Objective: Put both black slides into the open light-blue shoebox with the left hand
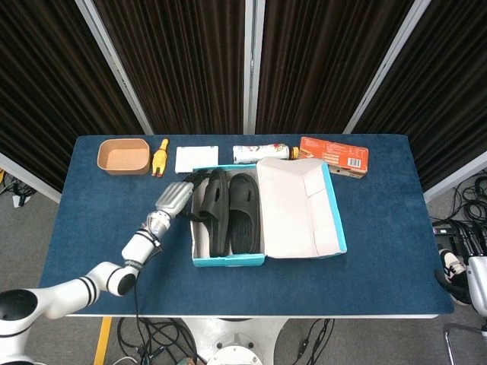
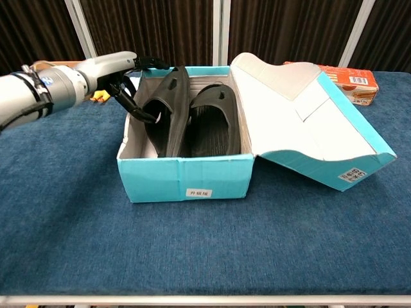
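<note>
The open light-blue shoebox (image 1: 228, 261) (image 2: 186, 176) stands mid-table, its lid (image 2: 302, 115) folded out to the right. Both black slides are inside. The right slide (image 1: 243, 209) (image 2: 212, 119) lies sole-down against the back wall. The left slide (image 1: 211, 209) (image 2: 168, 109) stands tilted on its edge along the left wall. My left hand (image 1: 183, 196) (image 2: 125, 77) reaches over the box's left rim. Its open fingers touch the left slide's outer edge. My right hand shows only at the right edge of the head view.
Along the far edge lie a tan bowl (image 1: 122, 156), a yellow rubber chicken (image 1: 160, 158), a white flat box (image 1: 196, 158), a patterned bottle (image 1: 261, 153) and an orange carton (image 1: 333, 155) (image 2: 334, 76). Bare blue cloth spreads in front of the shoebox.
</note>
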Controlling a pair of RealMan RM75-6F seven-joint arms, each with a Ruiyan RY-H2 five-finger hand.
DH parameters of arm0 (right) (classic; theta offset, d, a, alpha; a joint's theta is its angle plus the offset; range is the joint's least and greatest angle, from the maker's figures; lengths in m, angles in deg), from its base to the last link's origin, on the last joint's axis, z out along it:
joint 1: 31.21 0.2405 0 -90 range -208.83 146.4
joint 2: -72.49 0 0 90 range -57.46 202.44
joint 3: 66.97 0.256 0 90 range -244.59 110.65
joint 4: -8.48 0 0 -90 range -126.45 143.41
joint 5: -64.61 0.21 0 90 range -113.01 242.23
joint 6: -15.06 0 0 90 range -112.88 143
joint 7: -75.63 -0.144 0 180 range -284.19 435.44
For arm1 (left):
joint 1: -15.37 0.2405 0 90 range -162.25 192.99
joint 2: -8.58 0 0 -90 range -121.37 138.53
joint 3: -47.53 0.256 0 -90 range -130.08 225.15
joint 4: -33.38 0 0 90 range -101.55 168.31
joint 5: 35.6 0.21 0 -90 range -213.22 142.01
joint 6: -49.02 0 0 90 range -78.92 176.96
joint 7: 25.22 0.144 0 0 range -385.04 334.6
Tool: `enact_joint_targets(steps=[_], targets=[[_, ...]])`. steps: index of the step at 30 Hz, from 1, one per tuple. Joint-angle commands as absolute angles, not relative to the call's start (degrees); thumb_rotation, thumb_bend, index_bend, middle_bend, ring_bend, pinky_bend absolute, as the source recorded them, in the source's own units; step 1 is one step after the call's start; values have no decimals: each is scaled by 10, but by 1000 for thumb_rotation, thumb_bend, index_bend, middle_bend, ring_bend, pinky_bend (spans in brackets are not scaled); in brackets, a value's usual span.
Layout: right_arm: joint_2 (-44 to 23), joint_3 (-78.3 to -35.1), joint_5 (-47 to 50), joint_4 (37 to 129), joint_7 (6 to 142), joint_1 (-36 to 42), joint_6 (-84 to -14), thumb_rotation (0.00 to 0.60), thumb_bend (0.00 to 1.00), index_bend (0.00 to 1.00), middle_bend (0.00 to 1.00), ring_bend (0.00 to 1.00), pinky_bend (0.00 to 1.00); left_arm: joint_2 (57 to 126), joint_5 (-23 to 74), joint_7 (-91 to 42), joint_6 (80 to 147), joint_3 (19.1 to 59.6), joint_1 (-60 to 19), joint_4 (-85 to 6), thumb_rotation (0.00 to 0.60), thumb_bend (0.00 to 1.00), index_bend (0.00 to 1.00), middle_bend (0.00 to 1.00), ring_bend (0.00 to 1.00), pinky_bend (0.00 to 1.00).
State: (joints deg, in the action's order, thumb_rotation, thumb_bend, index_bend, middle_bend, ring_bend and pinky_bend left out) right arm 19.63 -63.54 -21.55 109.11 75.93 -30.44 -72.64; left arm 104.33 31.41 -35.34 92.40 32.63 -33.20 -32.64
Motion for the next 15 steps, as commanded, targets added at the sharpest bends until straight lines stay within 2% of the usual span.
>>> enact_joint_targets(steps=[1,7,15], targets=[[196,-636,-217,1090,758,-304,-727,600,135,0,114,0,64,984,272,-282,911,330,-330,-392,600,0,85,11,0,186],[194,-636,-218,1087,756,-304,-726,600,135,0,114,0,64,952,269,-262,952,314,-324,-458,600,0,93,15,0,185],[194,-636,-218,1086,756,-305,-727,600,135,0,114,0,64,990,318,-280,939,308,-367,-416,596,0,212,156,11,185]])
